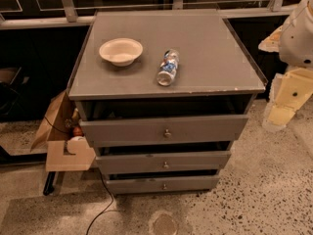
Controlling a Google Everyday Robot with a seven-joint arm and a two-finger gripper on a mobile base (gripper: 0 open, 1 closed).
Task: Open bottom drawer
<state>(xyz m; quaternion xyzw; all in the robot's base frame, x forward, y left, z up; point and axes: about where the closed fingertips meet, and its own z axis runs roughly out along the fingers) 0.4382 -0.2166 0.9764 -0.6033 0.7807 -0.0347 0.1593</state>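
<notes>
Currently the bottom drawer (146, 184) sits lowest in the grey cabinet (215, 58), its slim front just above the speckled floor (254, 199), with a small round knob (164, 186) at centre. A thin dark gap shows along its top edge, under the middle drawer (195, 160); the top drawer (205, 127) is above that. The gripper (283, 106) hangs at the right edge of view as a cream-coloured piece below the white arm (298, 33), beside the cabinet's right front corner. It is well apart from the knob, higher than it and off to the right, touching nothing visible. It is spread open. Floor directly in front of the drawer fronts is bare except for a black cable (105, 199) running down from the lower left corner and a round mark (164, 224) near the bottom edge. A cardboard box (63, 155) stands against the cabinet's left side. On the top surface are a white bowl (120, 51), upright, and a drink can (167, 67) lying on its side just right of it, apart from each other.
</notes>
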